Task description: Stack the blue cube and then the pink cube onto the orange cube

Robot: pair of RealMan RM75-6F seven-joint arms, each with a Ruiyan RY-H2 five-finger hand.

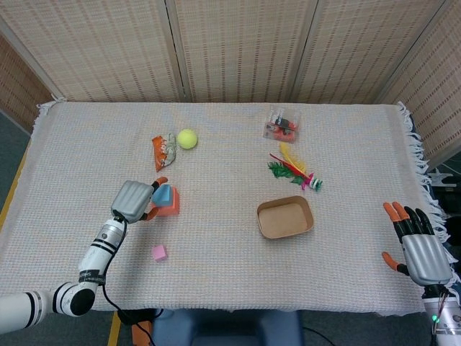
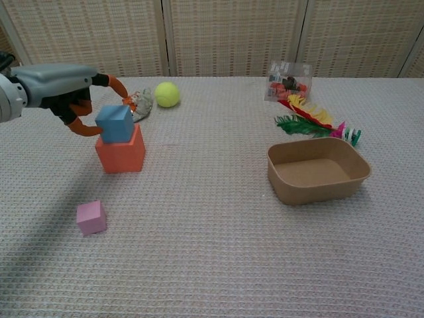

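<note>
The blue cube (image 2: 114,124) (image 1: 163,194) sits on top of the orange cube (image 2: 120,154) (image 1: 171,207), toward its back left. My left hand (image 2: 58,85) (image 1: 132,200) hovers just left of the stack. Its fingers are spread around the blue cube, with one fingertip (image 2: 123,95) arched behind it and the thumb (image 2: 85,130) close to its left face. The pink cube (image 2: 91,217) (image 1: 158,252) lies alone on the cloth in front of the stack. My right hand (image 1: 416,244) hovers above the table's front right corner with its fingers apart and nothing in it.
A yellow tennis ball (image 2: 167,94) and a crumpled snack packet (image 2: 140,103) lie behind the stack. A cardboard tray (image 2: 361,173) stands right of centre, with coloured feathers (image 2: 307,121) and a clear plastic box (image 2: 287,82) behind it.
</note>
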